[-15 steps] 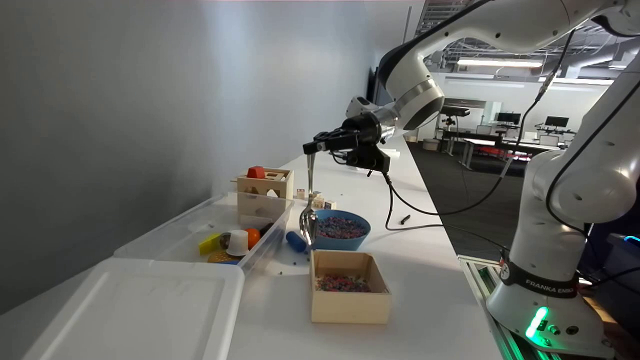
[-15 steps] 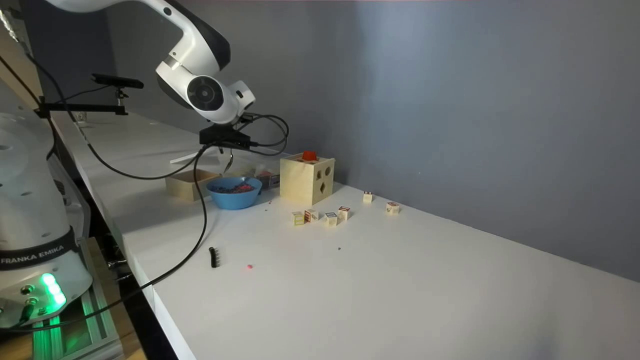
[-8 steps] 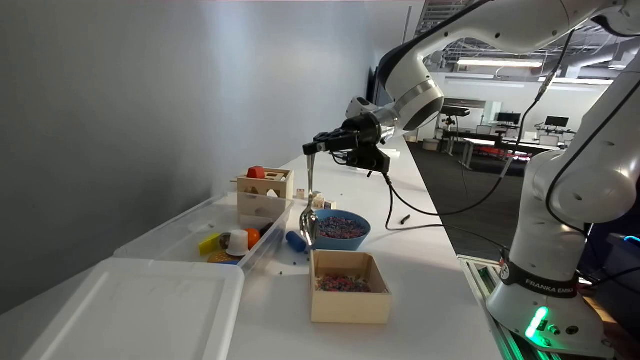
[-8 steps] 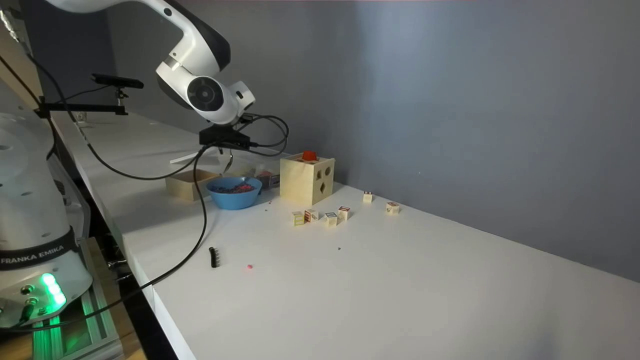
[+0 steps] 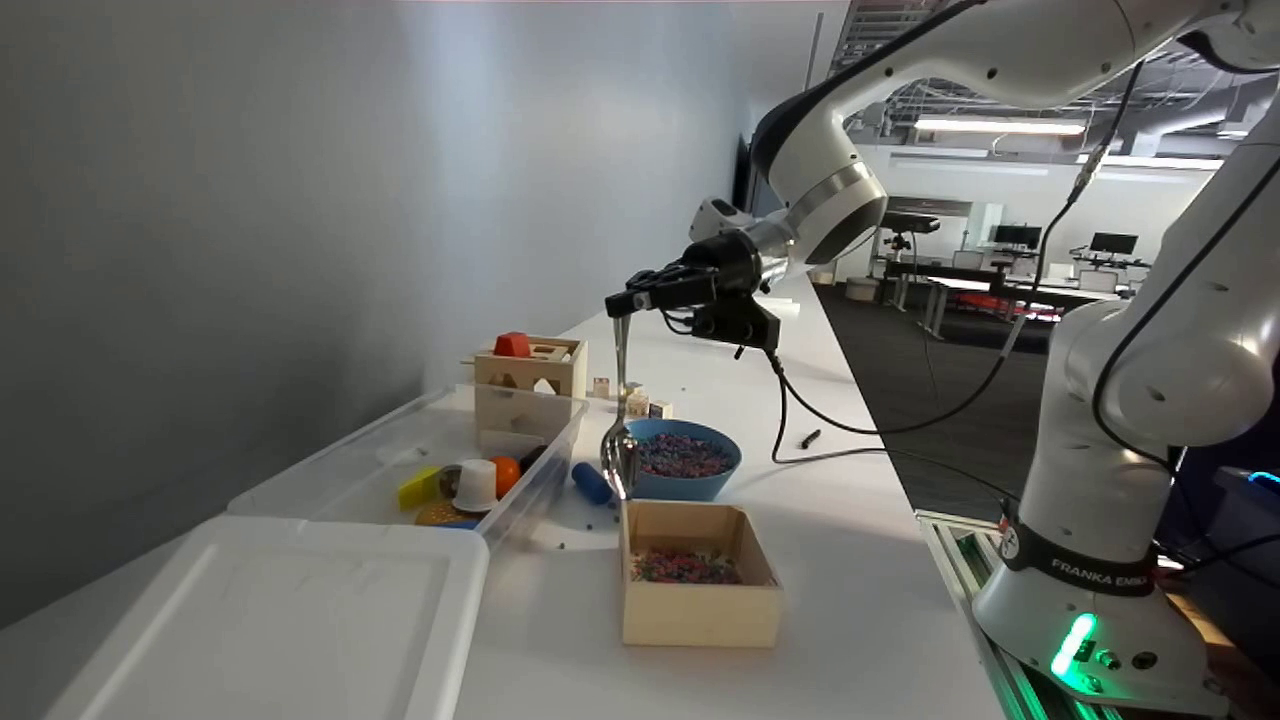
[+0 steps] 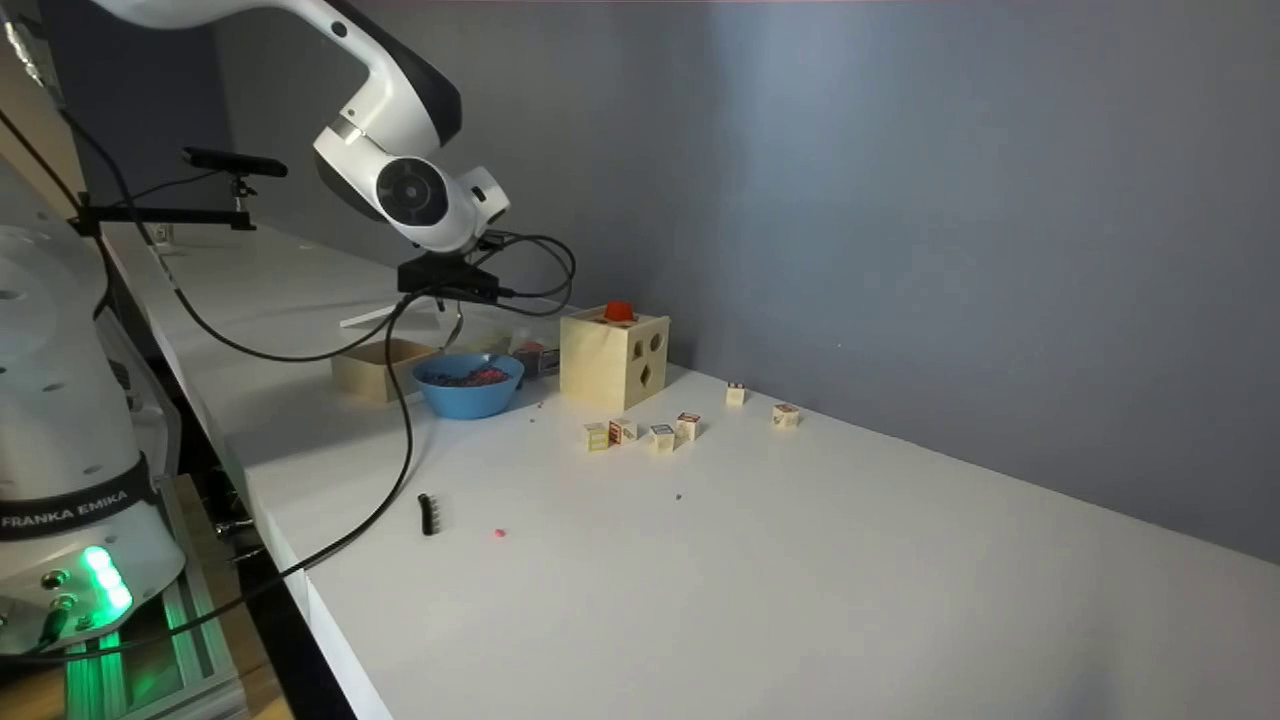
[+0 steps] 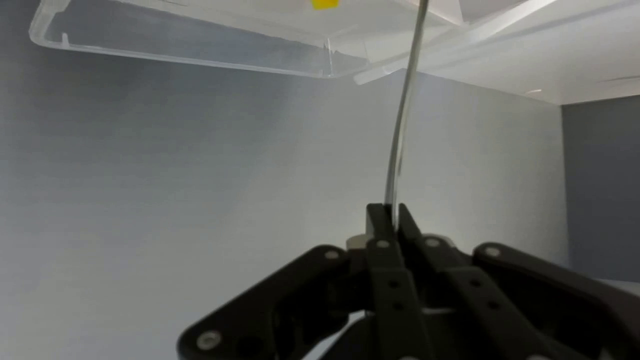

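Gripper [image 7: 393, 212]: clenched on the handle of a spoon [image 5: 619, 460]; I see the metal pinched between its dark tips, low and right of centre in the wrist view.
Where the spoon hangs: nearly upright and scoop end down, mid-frame in an exterior view, over the white table [image 5: 850, 580].
Wooden box [image 5: 700, 615]: open-topped, lower middle, with coloured bits [image 5: 688, 567] scattered inside; the spoon's tip lines up with its upper left corner, and I can't tell whether they touch.
Blue bowl [image 5: 685, 489]: just above the box in the frame, holding more such bits.
Clear bin [image 5: 532, 495]: left of centre, toys [image 5: 476, 487] inside.
White lid [image 5: 270, 620]: lower left.
Holed cube [image 6: 592, 365]: wooden, in both exterior views, with a red piece [image 6: 619, 311] on top.
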`<action>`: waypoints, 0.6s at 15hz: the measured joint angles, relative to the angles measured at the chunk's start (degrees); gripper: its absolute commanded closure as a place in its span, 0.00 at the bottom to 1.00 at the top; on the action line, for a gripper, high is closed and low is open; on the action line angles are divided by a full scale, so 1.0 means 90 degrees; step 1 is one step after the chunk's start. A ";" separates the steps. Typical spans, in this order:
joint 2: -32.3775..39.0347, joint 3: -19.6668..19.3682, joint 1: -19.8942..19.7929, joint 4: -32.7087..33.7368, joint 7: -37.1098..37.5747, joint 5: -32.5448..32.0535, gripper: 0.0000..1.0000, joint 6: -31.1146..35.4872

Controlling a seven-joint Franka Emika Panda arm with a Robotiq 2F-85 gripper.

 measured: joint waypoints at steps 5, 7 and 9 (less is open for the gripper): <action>0.0012 0.0003 0.0015 0.0000 0.0003 0.0000 0.99 0.0000; 0.0012 0.0003 0.0026 0.0000 0.0003 0.0000 0.99 0.0000; 0.0012 0.0003 0.0043 0.0000 0.0003 0.0000 0.99 0.0000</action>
